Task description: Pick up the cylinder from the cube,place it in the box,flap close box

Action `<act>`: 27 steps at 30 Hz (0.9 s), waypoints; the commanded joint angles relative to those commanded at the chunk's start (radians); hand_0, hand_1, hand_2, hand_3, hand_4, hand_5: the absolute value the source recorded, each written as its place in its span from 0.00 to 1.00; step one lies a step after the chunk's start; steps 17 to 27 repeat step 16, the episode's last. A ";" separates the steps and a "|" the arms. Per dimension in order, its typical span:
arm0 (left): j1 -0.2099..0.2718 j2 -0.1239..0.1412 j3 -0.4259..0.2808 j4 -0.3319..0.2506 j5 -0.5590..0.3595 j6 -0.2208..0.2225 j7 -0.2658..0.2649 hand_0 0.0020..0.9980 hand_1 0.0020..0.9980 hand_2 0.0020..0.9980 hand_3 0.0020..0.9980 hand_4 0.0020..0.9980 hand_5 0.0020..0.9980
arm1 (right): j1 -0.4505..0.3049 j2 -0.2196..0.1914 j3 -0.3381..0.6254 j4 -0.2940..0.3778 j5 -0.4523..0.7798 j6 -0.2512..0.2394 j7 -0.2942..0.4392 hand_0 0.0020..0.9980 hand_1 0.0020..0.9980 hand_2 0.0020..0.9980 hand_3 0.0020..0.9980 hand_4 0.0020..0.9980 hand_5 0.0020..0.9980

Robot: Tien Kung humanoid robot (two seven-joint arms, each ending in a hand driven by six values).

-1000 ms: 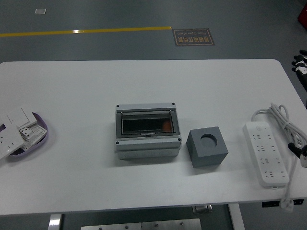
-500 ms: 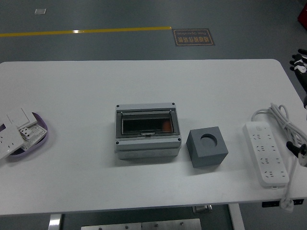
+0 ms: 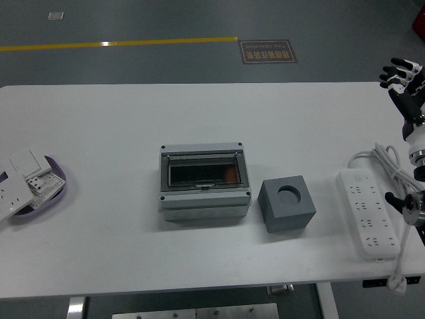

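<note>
1. You are looking down on the white table (image 3: 199, 113) with the right hand (image 3: 403, 80) coming in at the table's far right corner, raised above the edge, fingers spread and holding nothing.
2. You are not seeing the left hand anywhere; only the right arm is entering.
3. You are seeing the grey box (image 3: 204, 183) sitting at the middle of the table, toward the near edge. Its tinted transparent flap is lying flat in the frame, so the box appears to be closed already.
4. You are seeing the dark grey cube (image 3: 285, 203) standing just beside the box, on its right, apart from it. Its top face is showing a round socket that looks empty.
5. You are not finding the cylinder on the cube. An orange-brown patch is showing through the flap at the box's right end; this may be the cylinder, but you cannot tell for certain.
6. You are judging the task as likely finished, or the cylinder as missing; the hand is well apart from both cube and box.
7. You are noting a white power strip (image 3: 368, 212) with its cable lying along the right edge, under the right arm's path, and a purple tray (image 3: 58, 189) of white switch plates resting at the left edge.
</note>
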 joint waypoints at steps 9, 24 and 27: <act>0.000 -0.001 -0.005 0.001 0.002 0.003 -0.002 0.60 0.62 0.62 0.64 0.69 0.21 | 0.015 0.032 -0.058 0.002 -0.018 -0.002 0.026 0.69 0.65 0.64 0.65 0.71 0.13; 0.002 -0.001 -0.005 0.001 0.001 0.002 -0.002 0.60 0.62 0.61 0.64 0.69 0.21 | 0.009 0.037 -0.065 -0.002 -0.015 0.002 0.026 0.71 0.68 0.65 0.67 0.63 0.00; 0.002 -0.001 -0.005 0.001 0.001 0.002 -0.002 0.60 0.62 0.61 0.64 0.69 0.21 | 0.009 0.037 -0.065 -0.002 -0.015 0.002 0.026 0.71 0.68 0.65 0.67 0.63 0.00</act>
